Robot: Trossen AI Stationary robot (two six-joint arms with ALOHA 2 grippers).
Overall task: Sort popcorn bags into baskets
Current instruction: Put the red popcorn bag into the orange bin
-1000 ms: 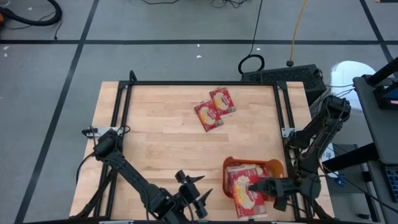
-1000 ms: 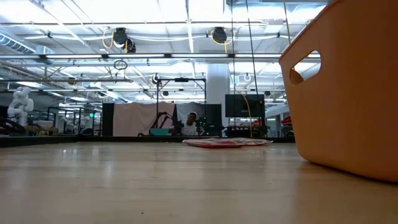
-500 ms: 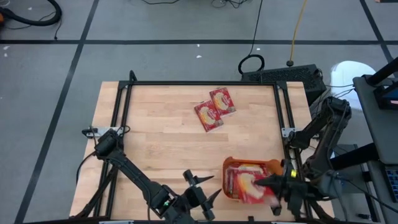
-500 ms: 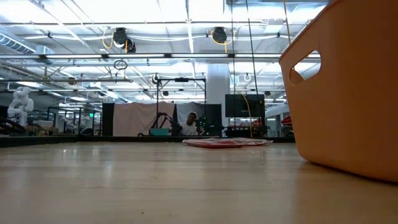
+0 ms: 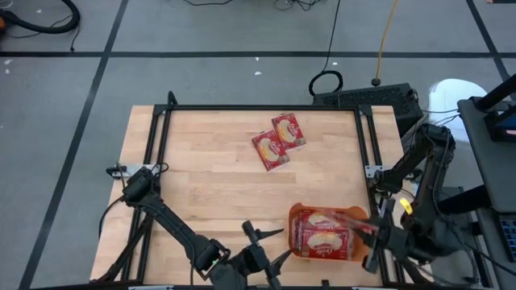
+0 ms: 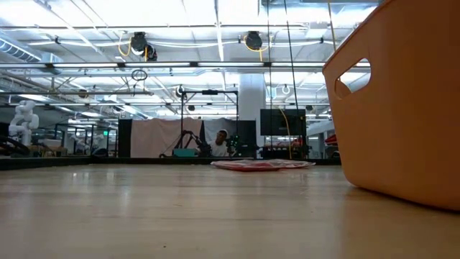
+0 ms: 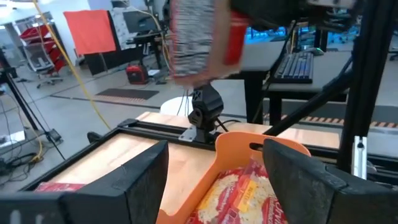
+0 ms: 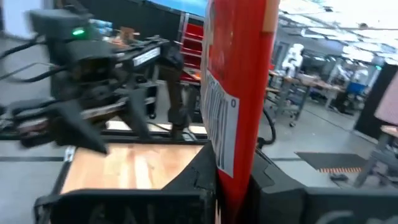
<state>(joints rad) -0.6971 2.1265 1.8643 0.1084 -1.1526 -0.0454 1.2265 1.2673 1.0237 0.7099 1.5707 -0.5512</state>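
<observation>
- between my right gripper's (image 8: 239, 182) fingers, clamped tight, one popcorn bag (image 8: 239, 87) stands on edge: flat, red, with a printed white panel on the side i can see.
- worry here: the pinch looks to sit on the bag's lower edge only, so a quick swing could let it pivot or slip out before i'm centred.
- just below the gripper sits the orange basket (image 5: 352, 213), already holding red bags with cream-yellow labels (image 5: 322, 238), lying flat and filling most of the floor. a bag let go on edge could lean on the wall or tip over the rim instead of lying flat.
- just beyond the basket's far side from that gripper, the left gripper (image 5: 270, 246) hangs with its fingers spread wide and nothing in them. if i bring either arm across carelessly they could clash over the basket, or nudge it along the table (image 5: 201, 177).
- well away from both grippers, two more bags (image 5: 278, 141) lie flat on the table, overlapping at a corner; grabbing one may drag the other.
</observation>
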